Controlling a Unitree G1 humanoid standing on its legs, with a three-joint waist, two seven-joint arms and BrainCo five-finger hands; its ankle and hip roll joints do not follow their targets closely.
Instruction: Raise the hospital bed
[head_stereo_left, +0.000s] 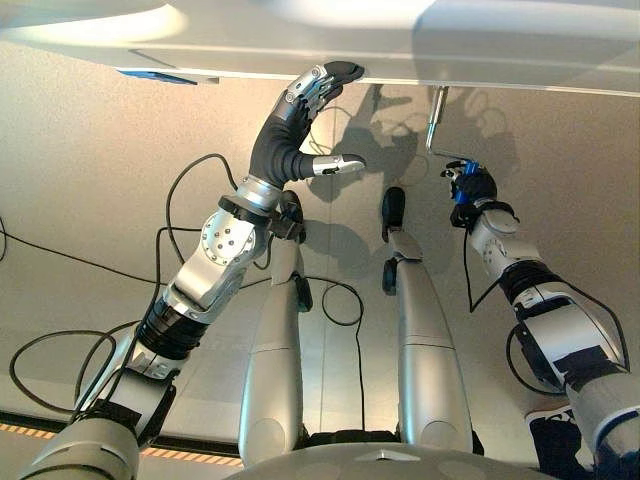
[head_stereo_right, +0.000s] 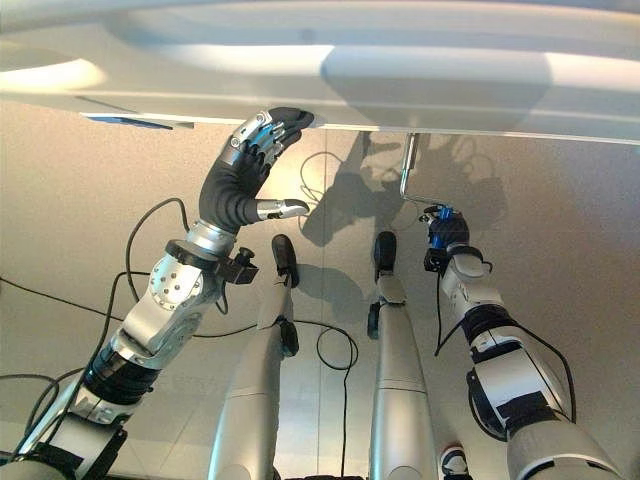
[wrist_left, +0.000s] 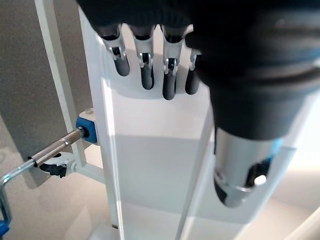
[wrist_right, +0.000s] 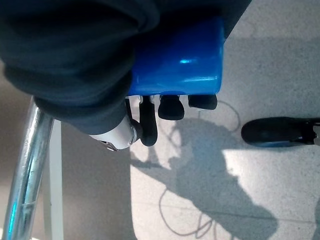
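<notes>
The white end board of the hospital bed (head_stereo_left: 400, 45) runs across the far side of the eye views. A chrome crank (head_stereo_left: 436, 118) hangs down from under it and ends in a blue handle (wrist_right: 175, 60). My right hand (head_stereo_left: 470, 186) is shut on that handle, with its fingers (wrist_right: 167, 106) curled round it. My left hand (head_stereo_left: 305, 100) reaches up to the board's lower edge, its straight fingers (wrist_left: 145, 70) held in front of the white panel (wrist_left: 150, 170) and its thumb held apart. The crank's shaft (wrist_left: 55, 147) enters the frame through a blue collar (wrist_left: 86, 127).
White frame bars (wrist_left: 52, 70) stand beside the panel, with a small dark caster (wrist_left: 54, 168) low by the shaft. Pale speckled floor (head_stereo_left: 90, 150) stretches under the bed on both sides of the arms.
</notes>
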